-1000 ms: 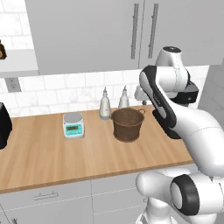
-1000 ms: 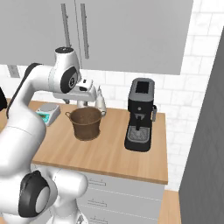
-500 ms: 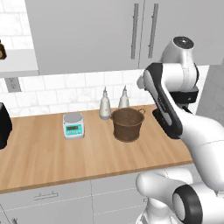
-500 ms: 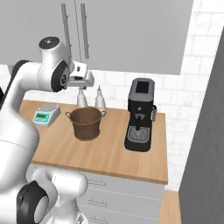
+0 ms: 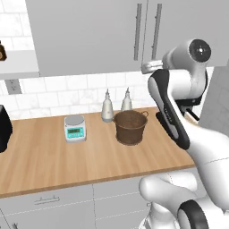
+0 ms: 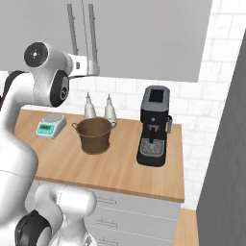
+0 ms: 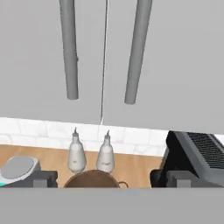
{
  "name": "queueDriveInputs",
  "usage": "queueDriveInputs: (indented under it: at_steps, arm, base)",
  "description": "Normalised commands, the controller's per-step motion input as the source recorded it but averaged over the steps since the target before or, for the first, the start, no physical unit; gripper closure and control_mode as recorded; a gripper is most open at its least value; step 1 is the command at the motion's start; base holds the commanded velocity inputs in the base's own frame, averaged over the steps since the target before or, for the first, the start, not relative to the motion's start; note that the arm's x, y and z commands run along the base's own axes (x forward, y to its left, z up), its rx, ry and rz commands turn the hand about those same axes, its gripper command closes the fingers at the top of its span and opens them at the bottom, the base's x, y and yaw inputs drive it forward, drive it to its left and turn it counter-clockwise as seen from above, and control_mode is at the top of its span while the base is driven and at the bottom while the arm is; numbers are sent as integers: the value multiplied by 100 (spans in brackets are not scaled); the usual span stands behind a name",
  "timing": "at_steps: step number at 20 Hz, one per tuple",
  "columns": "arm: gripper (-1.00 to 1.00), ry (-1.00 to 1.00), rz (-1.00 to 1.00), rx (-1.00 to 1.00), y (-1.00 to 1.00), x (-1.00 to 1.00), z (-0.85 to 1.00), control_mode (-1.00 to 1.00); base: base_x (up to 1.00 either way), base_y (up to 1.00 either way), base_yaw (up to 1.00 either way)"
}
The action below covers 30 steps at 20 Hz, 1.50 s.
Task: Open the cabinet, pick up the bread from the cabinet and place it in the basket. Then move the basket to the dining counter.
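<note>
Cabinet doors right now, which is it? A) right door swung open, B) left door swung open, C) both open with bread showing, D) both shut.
D: in the hand view both doors of the cabinet sit flush, with only a thin seam between the two bar handles, and no shelf or bread shows.

Arm raised high, its 2 fingers (image 7: 43, 178) spread apart and empty.

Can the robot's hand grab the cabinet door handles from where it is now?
Probably yes. The gripper is raised to the bottom of the cabinet, facing its two bar handles, with nothing between them. The doors are shut and the basket sits well below.
</note>
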Motion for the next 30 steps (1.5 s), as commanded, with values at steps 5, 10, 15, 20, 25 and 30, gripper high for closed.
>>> queueDriveInputs:
  at_steps: [5,10,15,20,25,30]
  arm:
    - [-100,-10,-1,8,-1,0,49,-100]
    - [-100,0,-2,17,-10,1,44,-100]
    - [-100,6,-2,13,-10,36,6,-100]
    - [-100,1,0,2,0,58,-15,-100]
    - [-100,0,0,0,0,47,-13,-100]
    - [-100,0,0,0,-4,63,-12,-100]
  base:
    - [0,0,0]
    - [0,0,0]
    - [0,0,0]
    - [0,0,0]
    - [0,0,0]
    - [0,0,0]
